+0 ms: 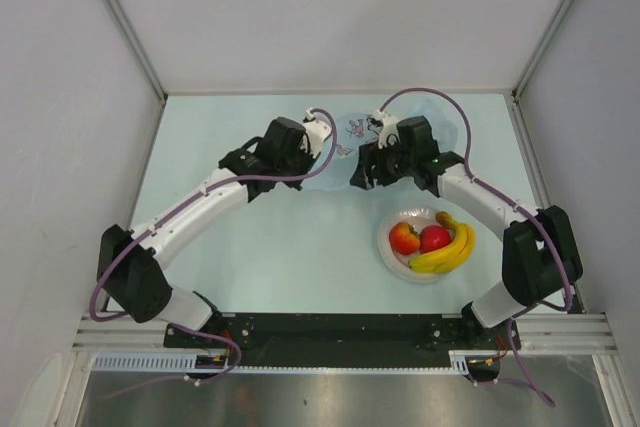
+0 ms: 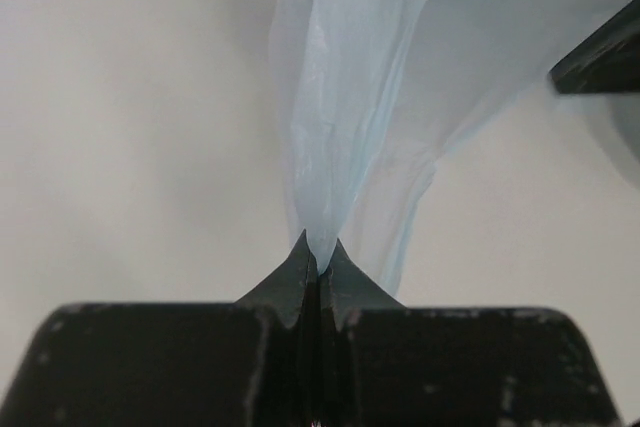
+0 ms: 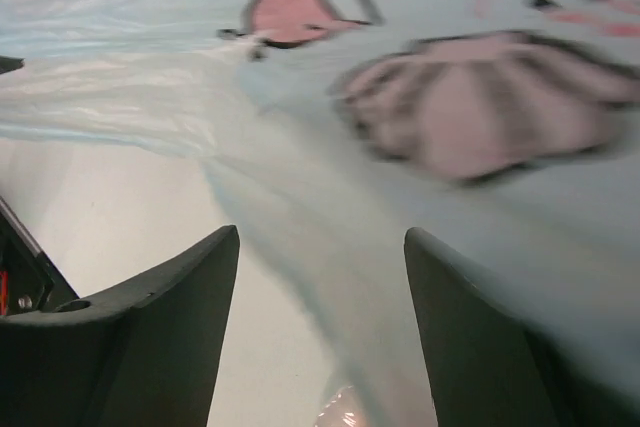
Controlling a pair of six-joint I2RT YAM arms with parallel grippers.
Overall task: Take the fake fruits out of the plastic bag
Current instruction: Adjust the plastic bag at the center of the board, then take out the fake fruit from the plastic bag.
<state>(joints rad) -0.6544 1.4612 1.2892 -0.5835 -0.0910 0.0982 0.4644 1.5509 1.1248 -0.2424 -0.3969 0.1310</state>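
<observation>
Pale tabletop (image 1: 270, 247) carried the plastic bag (image 1: 352, 130) at its far middle. The left claw (image 2: 318, 259) was pinched together on a fold of the bag. The right claw (image 3: 320, 332) stood apart over its printed film. Four fake fruits (image 1: 434, 239), two bananas (image 1: 452, 250) and two red ones, lay on a white plate (image 1: 381, 247) beside the right arm.

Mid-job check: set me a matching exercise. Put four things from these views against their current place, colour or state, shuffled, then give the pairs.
Things:
1. left gripper
2. right gripper
3. bananas
4. plastic bag

Place, colour or state:
A. on the white plate
B. open, above the bag
C. shut on a fold of the bag
D. light blue with a pink print

Pairs: 1-C, 2-B, 3-A, 4-D
</observation>
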